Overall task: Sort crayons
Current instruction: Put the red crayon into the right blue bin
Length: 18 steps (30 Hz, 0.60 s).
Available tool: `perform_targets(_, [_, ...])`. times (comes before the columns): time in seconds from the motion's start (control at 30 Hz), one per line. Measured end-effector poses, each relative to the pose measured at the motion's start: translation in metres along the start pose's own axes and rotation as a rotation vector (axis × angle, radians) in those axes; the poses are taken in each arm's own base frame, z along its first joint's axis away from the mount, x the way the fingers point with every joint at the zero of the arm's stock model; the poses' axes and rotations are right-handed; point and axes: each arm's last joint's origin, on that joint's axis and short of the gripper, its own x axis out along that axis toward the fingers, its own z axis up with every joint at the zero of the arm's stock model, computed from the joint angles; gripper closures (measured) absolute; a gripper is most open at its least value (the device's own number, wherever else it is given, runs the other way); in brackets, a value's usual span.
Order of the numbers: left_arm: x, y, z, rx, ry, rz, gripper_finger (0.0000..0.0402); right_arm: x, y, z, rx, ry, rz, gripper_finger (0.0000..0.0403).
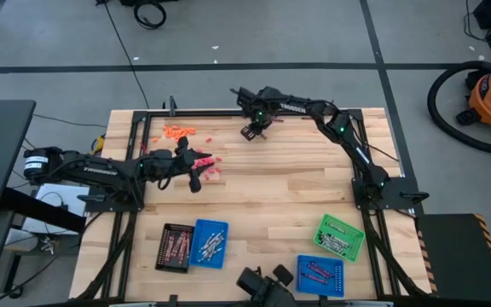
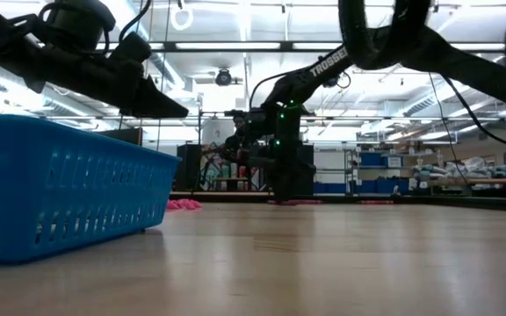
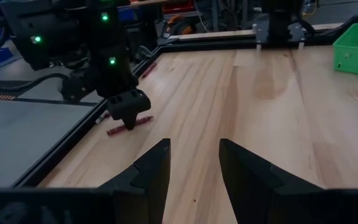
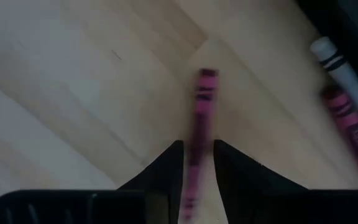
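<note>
My right gripper [image 4: 197, 163] points down at the table's far side [image 1: 252, 130], closing on a red-pink crayon [image 4: 201, 106] that lies on the wood. A silver-grey crayon [image 4: 335, 62] and another red-pink one [image 4: 353, 127] lie beside it by the table's dark frame. My left gripper [image 3: 194, 165] hovers open over the left half of the table [image 1: 196, 173], touching nothing, next to a small heap of short pink pieces [image 1: 210, 162]. Short orange pieces lie scattered at the far left. My right gripper is closing its two fingers on the red-pink crayon, on its two long sides [image 4: 196, 140], toward one end. The fingers come from above, pointing down, across the crayon. The crayon lies flat on the table [image 3: 124, 127], its other end sticking out beyond the fingers.
Near the front edge stand a black tray [image 1: 164, 247] and a blue tray [image 1: 201, 247] on the left, a green tray [image 1: 358, 243] and a second blue tray [image 1: 337, 277] on the right, each holding crayons. The table's middle is bare wood.
</note>
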Motion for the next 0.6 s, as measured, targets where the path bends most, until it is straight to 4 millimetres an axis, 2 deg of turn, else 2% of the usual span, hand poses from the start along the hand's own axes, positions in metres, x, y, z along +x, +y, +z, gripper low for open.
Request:
perform_targets(0.2, [-0.0005,-0.0025,0.0013,0.008,-0.012,-0.013,0.0253,-0.0001,0.0032,-0.0047,-0.011,0.040,-0.010,0.0327])
perform_targets(0.47, [-0.0005,-0.0025,0.0013,0.009,-0.012,-0.013,0.0253,-0.0002,0.0070,-0.0059,-0.058,0.045,-0.007,0.0386])
perform_targets(0.6, [-0.0005,-0.0025,-0.0009,0.014,0.010,-0.014,0.0253,-0.0001,0.0093,-0.0066,-0.066,0.046,-0.008,0.0386])
